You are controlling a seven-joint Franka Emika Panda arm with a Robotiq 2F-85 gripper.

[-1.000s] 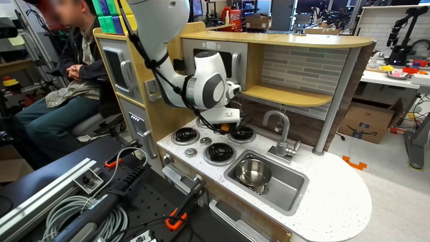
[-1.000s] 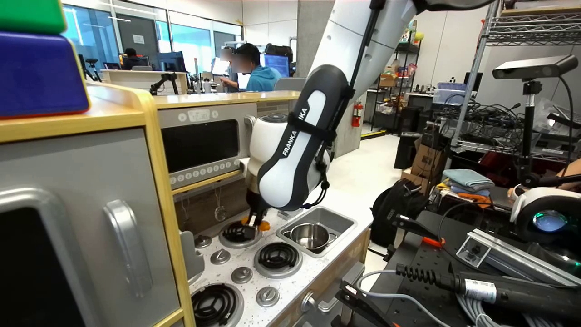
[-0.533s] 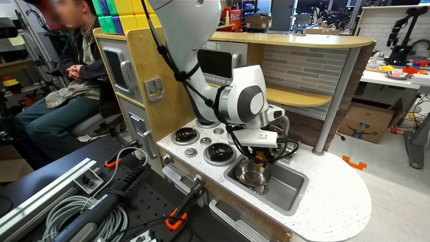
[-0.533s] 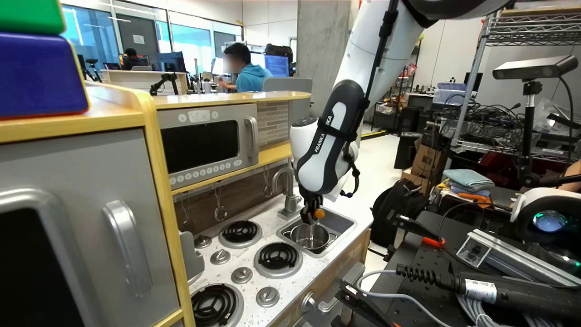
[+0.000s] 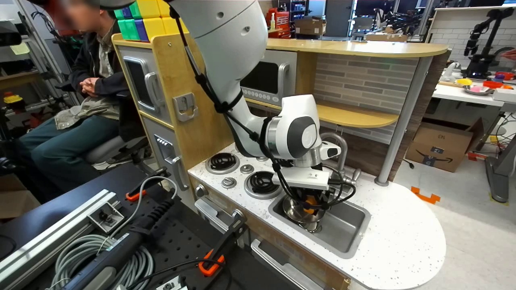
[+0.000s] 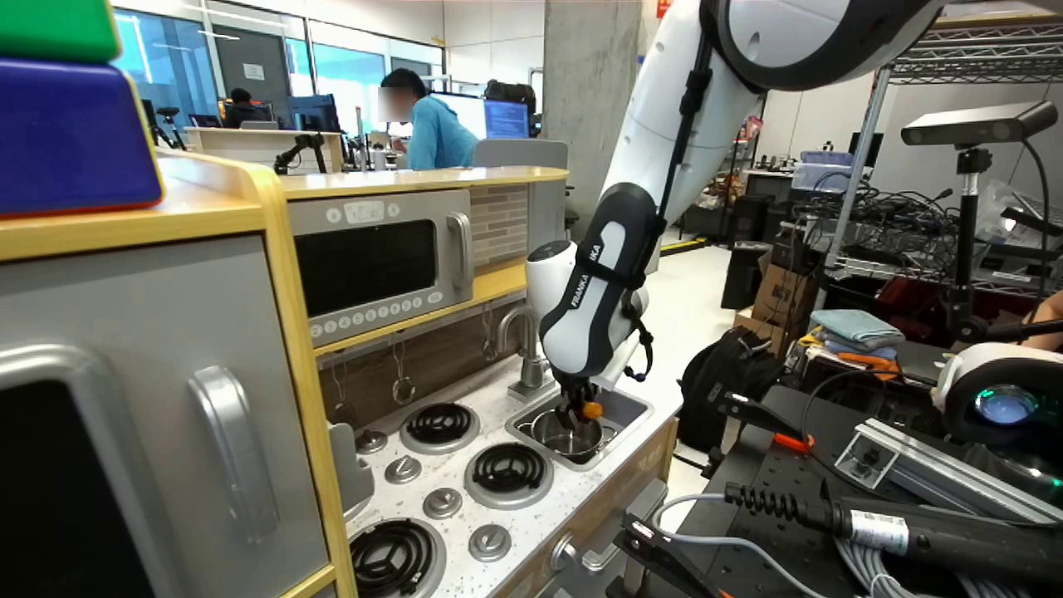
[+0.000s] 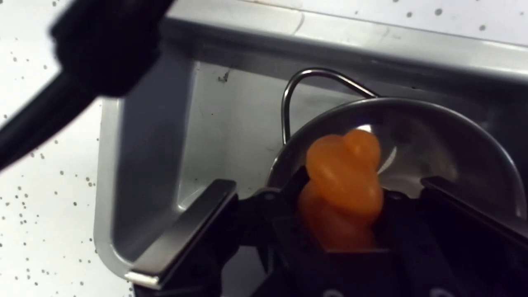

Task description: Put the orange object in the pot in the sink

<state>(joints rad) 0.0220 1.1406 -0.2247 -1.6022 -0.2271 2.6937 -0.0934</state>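
Claw (image 7: 347, 189), black and two-fingered, grips a lumpy orange toy (image 7: 346, 181) over the round silver metal pot (image 7: 449, 136); likely light, slippery, best pinched mid-body, though shadow obscures exact contact.

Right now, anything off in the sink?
A small dark mark on the floor of the sink, left of the pot in the wrist view. It interrupts mostly plain metal; dirt or damage, can't tell.

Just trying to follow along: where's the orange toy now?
In the wrist view, the orange object is right of centre, held in the gripper over the pot in the sink.
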